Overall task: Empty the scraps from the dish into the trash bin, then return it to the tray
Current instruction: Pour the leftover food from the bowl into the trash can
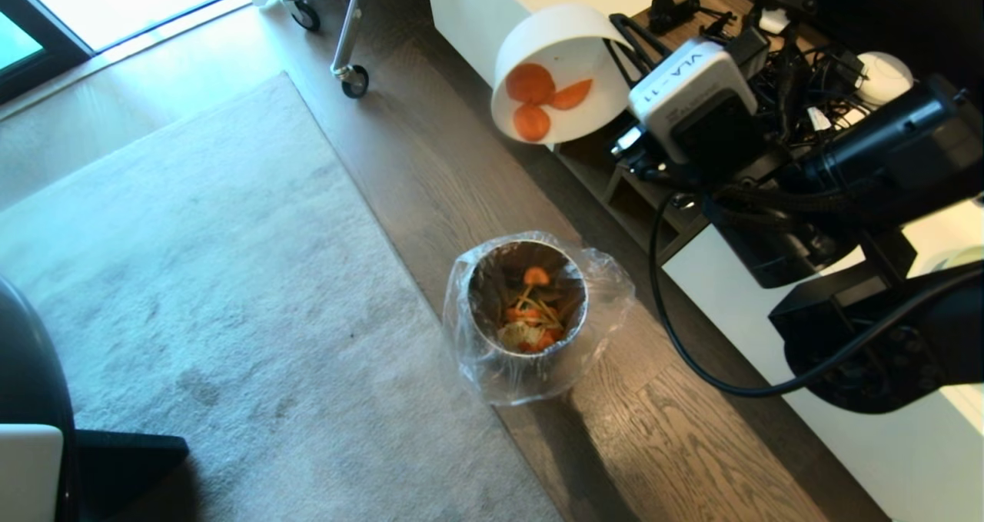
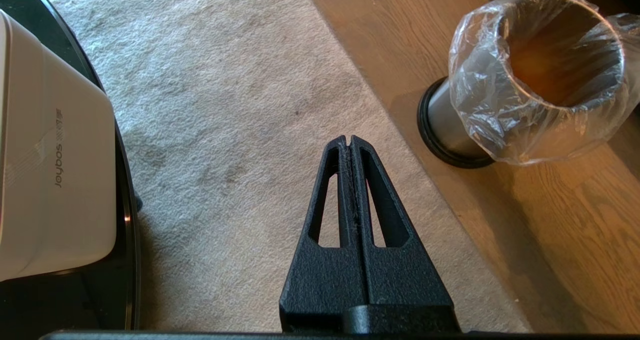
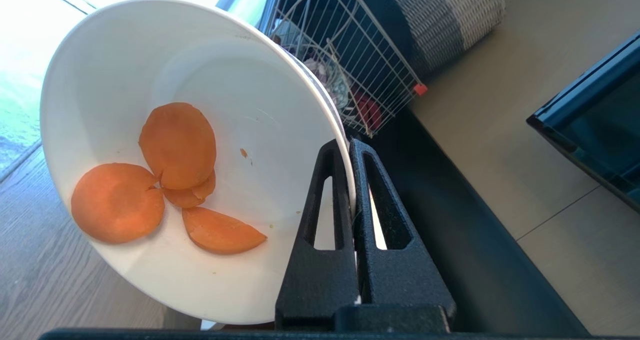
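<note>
Right gripper (image 3: pixel 350 147) jaws pinch the dish (image 1: pixel 565 68) rim, tilted, scraps (image 1: pixel 542 95) clinging; trash bin (image 1: pixel 530 307) on the floor below, offset toward the robot. Left gripper (image 2: pixel 349 142) jaws pressed together, idle.

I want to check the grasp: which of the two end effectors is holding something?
The right end effector: its fingers pinch the rim of the tilted white dish with carrot slices. The left end effector is shut on nothing, over the rug.

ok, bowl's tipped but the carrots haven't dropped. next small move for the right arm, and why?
Probably carry the bowl over the trash bin before tipping further. The right gripper pinches its rim, the carrot slices cling inside, and in the head view the bowl sits off to one side of the bin's mouth.
</note>
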Controlling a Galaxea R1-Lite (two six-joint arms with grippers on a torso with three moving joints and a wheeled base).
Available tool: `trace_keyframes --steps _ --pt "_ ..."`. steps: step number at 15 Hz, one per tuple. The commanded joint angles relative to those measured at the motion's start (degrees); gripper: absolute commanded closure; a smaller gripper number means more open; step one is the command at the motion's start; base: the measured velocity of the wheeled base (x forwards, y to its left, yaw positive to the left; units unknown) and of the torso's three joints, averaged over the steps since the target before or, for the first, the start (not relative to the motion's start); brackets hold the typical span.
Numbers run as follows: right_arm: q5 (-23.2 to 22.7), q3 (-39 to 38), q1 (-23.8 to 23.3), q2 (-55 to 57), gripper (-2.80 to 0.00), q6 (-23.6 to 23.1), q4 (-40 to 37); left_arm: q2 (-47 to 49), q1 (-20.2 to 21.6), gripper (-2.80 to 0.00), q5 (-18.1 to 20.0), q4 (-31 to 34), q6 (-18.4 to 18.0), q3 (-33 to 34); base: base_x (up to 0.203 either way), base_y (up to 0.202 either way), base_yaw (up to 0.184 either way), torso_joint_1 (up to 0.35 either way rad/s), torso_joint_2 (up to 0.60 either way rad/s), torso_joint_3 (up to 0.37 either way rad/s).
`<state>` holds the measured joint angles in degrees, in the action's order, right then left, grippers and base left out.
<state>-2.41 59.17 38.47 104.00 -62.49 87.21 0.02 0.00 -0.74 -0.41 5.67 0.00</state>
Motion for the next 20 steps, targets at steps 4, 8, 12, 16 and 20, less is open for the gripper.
trace_keyframes --steps 4,8,12,16,20 --pt "-2.59 0.24 0.02 -1.78 0.0 -0.18 1.56 -0.02 0.0 0.0 -0.05 -0.02 0.04 0.0 0.0 0.0 0.0 0.0 0.0 0.0" --pt "-3.03 0.35 0.02 -2.49 0.0 -0.16 1.63 -0.02 0.0 0.0 -0.05 -0.02 0.04 0.0 0.0 0.0 0.0 0.0 0.0 0.0" --pt "-4.62 0.86 0.02 -3.69 0.0 0.26 1.47 -0.02 0.0 0.0 -0.05 -0.02 0.04 0.0 0.0 0.0 0.0 0.0 0.0 0.0" --pt "-4.79 1.79 0.08 -4.07 0.0 0.26 1.38 0.02 0.0 0.0 -0.05 -0.02 0.04 0.0 0.0 0.0 0.0 0.0 0.0 0.0" --pt "-8.02 4.97 0.65 -4.07 0.0 1.07 0.95 -0.02 0.0 0.0 -0.05 -0.02 0.04 0.0 0.0 0.0 0.0 0.0 0.0 0.0"
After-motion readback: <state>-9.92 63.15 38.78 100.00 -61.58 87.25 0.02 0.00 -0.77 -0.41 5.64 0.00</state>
